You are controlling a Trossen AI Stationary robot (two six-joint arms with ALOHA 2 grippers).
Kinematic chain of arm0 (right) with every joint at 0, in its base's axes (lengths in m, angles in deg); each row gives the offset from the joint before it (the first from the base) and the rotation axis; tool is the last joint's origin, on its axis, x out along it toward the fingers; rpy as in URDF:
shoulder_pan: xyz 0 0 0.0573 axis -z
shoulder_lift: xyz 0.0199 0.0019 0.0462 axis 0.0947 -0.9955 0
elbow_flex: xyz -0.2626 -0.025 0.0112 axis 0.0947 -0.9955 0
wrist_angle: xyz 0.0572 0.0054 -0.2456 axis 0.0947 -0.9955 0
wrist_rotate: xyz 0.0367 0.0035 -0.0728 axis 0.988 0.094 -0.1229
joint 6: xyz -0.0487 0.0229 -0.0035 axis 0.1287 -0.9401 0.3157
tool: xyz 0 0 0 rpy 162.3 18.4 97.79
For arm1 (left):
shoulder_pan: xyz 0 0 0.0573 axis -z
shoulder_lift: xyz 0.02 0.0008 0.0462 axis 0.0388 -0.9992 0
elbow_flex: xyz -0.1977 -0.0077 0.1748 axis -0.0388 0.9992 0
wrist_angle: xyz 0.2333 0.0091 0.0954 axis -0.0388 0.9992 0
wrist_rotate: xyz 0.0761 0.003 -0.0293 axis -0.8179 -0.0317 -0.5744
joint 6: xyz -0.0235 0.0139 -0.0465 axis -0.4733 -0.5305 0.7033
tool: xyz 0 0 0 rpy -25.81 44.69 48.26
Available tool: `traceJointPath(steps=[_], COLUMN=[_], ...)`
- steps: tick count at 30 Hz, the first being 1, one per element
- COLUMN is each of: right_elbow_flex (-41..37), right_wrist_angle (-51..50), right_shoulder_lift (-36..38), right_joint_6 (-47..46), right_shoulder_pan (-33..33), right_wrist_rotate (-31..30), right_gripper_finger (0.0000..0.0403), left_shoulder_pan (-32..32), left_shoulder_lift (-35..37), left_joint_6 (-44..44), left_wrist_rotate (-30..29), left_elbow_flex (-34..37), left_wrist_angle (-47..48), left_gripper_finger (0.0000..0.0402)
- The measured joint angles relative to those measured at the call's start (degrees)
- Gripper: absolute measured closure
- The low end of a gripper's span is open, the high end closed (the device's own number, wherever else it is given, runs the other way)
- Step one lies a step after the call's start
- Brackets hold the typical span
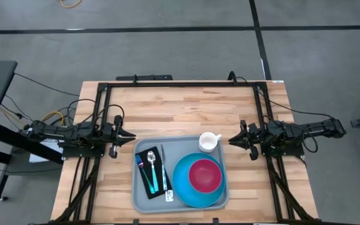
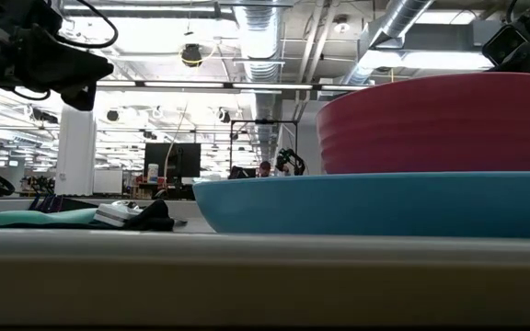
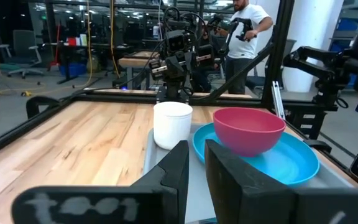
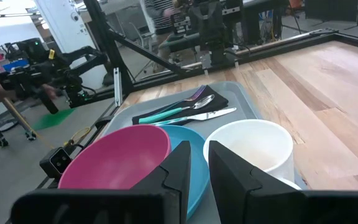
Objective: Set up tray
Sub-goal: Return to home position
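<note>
The grey-blue tray [image 1: 184, 145] lies at the table's near middle. On its right half rests a round blue plate [image 1: 183, 181] with a pink bowl [image 1: 205, 175] standing in it. A white cup [image 1: 209, 142] stands upright at the tray's far right corner. On the left half lies a black napkin [image 1: 149, 181] carrying teal-handled cutlery [image 1: 152, 167]. My left gripper [image 1: 132, 135] hovers shut just left of the tray's far left corner. My right gripper [image 1: 231, 140] hovers slightly open just right of the cup. Neither touches anything.
A black frame [image 1: 180, 84] runs round the wooden table top [image 1: 180, 109], whose far half is bare wood. A person [image 3: 246, 31] stands beyond the table's right side in the left wrist view. In the low view the plate [image 2: 375, 204] and bowl [image 2: 440, 124] fill the foreground.
</note>
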Motion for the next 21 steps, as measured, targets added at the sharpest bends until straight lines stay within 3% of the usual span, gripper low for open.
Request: traceJointPath(steps=[10,18,21], right_elbow_flex=[0.0,0.0,0.0], right_wrist_angle=[1.1,10.3,11.4], right_shoulder_lift=[0.0,0.0,0.0], right_joint_6=[-1.2,-35.6,-41.1], right_shoulder_pan=[0.0,0.0,0.0], right_wrist_rotate=[0.1,0.1,-1.6], right_gripper_finger=[0.0352,0.0352,0.0352], left_shoulder_pan=[0.0,0.0,0.0], left_shoulder_lift=[0.0,0.0,0.0], left_joint_6=[0.4,0.4,0.4], left_wrist_rotate=[0.0,0.0,0.0], left_elbow_flex=[0.0,0.0,0.0], left_wrist_angle=[0.0,0.0,0.0], left_gripper_finger=[0.0362,0.0362,0.0362])
